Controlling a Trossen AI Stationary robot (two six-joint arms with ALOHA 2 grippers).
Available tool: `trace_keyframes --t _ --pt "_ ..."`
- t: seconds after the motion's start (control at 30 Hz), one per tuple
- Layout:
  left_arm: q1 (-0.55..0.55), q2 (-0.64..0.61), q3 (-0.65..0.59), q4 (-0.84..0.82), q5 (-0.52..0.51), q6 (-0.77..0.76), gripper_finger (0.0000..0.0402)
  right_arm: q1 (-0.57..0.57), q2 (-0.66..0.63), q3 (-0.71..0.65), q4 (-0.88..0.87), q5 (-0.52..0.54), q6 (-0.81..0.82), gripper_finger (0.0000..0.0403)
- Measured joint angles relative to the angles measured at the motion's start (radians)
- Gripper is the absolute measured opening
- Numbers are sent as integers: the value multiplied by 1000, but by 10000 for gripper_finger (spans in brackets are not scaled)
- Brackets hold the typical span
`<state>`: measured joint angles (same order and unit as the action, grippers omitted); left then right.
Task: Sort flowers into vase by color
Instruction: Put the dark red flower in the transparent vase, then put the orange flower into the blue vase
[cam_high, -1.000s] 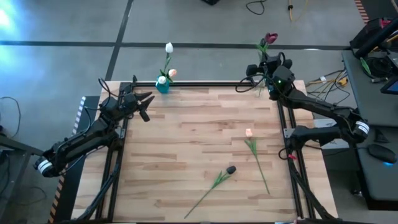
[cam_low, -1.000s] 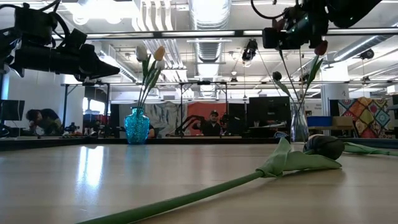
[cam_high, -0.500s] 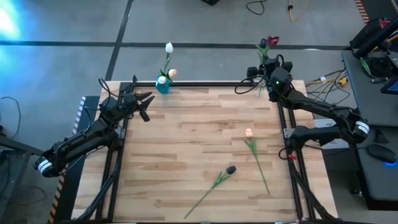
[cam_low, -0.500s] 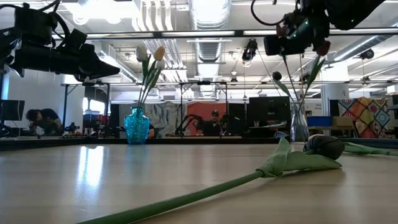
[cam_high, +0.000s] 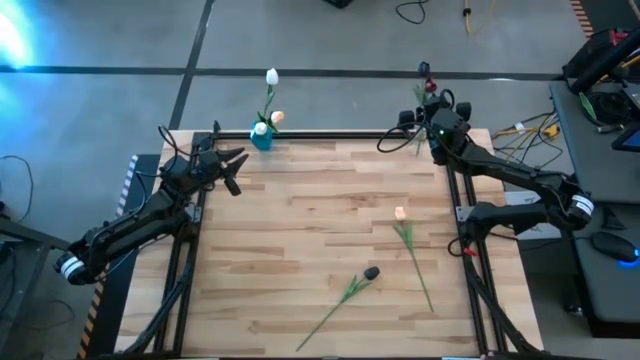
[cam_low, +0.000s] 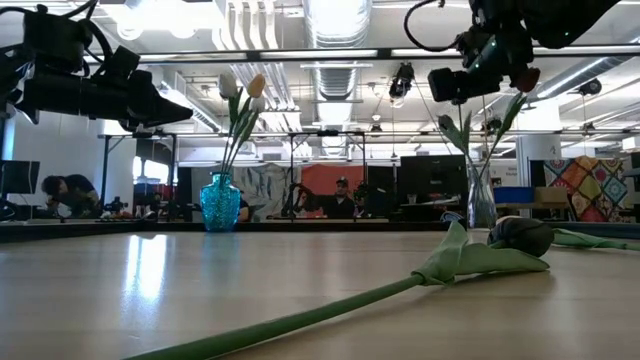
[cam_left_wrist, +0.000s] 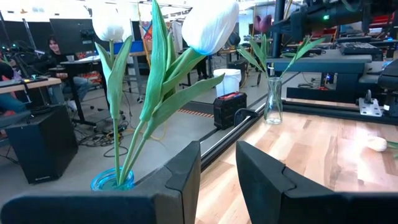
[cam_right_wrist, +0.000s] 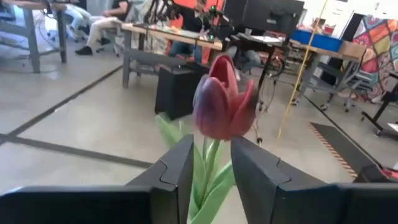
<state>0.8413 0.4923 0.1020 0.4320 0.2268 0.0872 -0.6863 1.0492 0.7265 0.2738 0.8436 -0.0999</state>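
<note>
- Your right gripper sits over the table's far right corner, about 1 o'clock from centre in the high view, jaws part open around the stem of a dark red-purple tulip that stands upright between its fingers.
- That tulip is above the clear vase, which already holds green stems and leaves.
- Your left gripper waits near the far left corner, around 10 o'clock, jaws slightly apart and holding nothing.
- Just beside it, the blue vase at 11 o'clock holds white and peach tulips.
- Two flowers lie flat on the table: a peach one at 3 o'clock and a dark one at 5 o'clock, well apart from both vases.
</note>
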Motion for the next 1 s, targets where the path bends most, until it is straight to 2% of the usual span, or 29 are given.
trace_keyframes --t 0.37,0.8,1.0 --pt "0 0 0 -1 0 0 87 2 0 0 -61 -5 36 20" --pt "0 1 0 -14 0 0 87 158 -53 0 -74 -8 -32 13" --pt "0 9 0 -14 0 -2 87 253 -90 0 -194 -26 1 13"
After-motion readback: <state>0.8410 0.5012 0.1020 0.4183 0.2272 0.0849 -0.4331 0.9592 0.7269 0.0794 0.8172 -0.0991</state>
